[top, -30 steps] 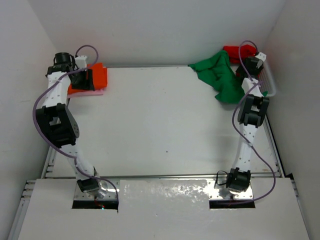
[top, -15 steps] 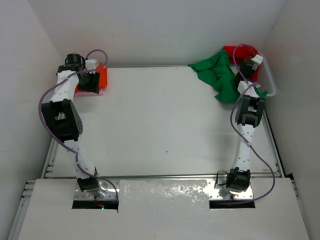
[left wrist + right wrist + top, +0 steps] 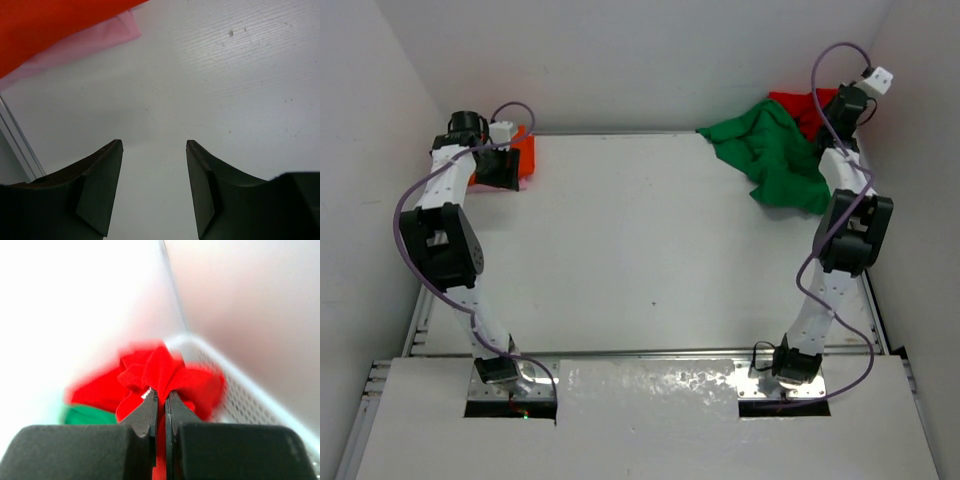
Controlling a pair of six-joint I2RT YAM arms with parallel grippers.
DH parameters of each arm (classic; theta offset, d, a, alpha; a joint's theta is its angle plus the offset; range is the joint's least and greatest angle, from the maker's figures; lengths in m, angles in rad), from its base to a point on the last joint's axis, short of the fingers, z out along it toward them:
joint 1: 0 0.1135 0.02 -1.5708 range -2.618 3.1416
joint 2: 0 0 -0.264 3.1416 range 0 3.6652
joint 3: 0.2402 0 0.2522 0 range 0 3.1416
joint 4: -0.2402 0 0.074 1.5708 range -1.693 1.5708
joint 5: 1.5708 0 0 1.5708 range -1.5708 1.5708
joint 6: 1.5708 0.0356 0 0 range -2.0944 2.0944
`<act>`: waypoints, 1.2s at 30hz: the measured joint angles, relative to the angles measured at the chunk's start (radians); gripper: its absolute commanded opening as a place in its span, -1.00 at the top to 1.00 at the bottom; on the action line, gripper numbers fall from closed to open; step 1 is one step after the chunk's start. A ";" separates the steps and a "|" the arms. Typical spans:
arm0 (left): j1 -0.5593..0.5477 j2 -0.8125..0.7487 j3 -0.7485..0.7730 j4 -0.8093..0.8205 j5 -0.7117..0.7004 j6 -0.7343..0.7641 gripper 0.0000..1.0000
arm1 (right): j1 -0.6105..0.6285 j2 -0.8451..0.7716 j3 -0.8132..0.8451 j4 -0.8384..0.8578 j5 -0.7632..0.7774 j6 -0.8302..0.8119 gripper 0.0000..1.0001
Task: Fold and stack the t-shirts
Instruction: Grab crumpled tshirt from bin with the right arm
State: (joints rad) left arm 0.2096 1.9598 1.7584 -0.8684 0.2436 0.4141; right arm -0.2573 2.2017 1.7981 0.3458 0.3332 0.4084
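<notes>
The left arm [image 3: 440, 240] and the right arm [image 3: 845, 235] are bolted at the near edge of the worktop [image 3: 640, 250], and each is stretched toward a far corner. At the far left, the left end effector [image 3: 154, 146] is held with its jaws apart and nothing between them, over the white worktop just near of a small stack. In that stack the bright orange t-shirt [image 3: 50, 25] is laid on the pink t-shirt [image 3: 95, 42], whose edge is shown past the orange one. At the far right, the green t-shirt [image 3: 775, 160] is spread crumpled on the worktop. Beyond it, in the far right corner, a bunch of the red t-shirt [image 3: 160, 370] is pinched by the closed right end effector [image 3: 161, 399]. The rim of the white mesh basket [image 3: 250, 395] is seen close behind it.
</notes>
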 measured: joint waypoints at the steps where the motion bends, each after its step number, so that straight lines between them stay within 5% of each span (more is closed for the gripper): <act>1: 0.000 -0.012 -0.013 0.005 0.007 0.000 -0.03 | 0.000 -0.043 -0.030 0.028 -0.003 0.004 1.00; 14: 0.000 -0.101 -0.075 0.024 0.076 0.019 -0.04 | 0.018 -0.167 -0.114 0.112 -0.030 -0.011 1.00; 21: 0.000 -0.132 -0.112 0.038 0.097 0.029 -0.04 | 0.018 -0.209 0.030 0.035 -0.067 -0.034 1.00; 28: 0.000 -0.150 -0.117 0.051 0.132 0.029 -0.04 | 0.040 -0.425 0.117 0.032 -0.195 -0.018 1.00; 36: 0.000 -0.205 -0.119 0.076 0.187 0.011 -0.04 | 0.227 -0.606 0.285 0.136 -0.432 0.159 1.00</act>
State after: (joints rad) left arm 0.2100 1.7546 1.6394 -0.7921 0.4301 0.4252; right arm -0.0307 1.5959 2.0827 0.4820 -0.0986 0.5674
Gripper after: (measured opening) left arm 0.520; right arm 0.009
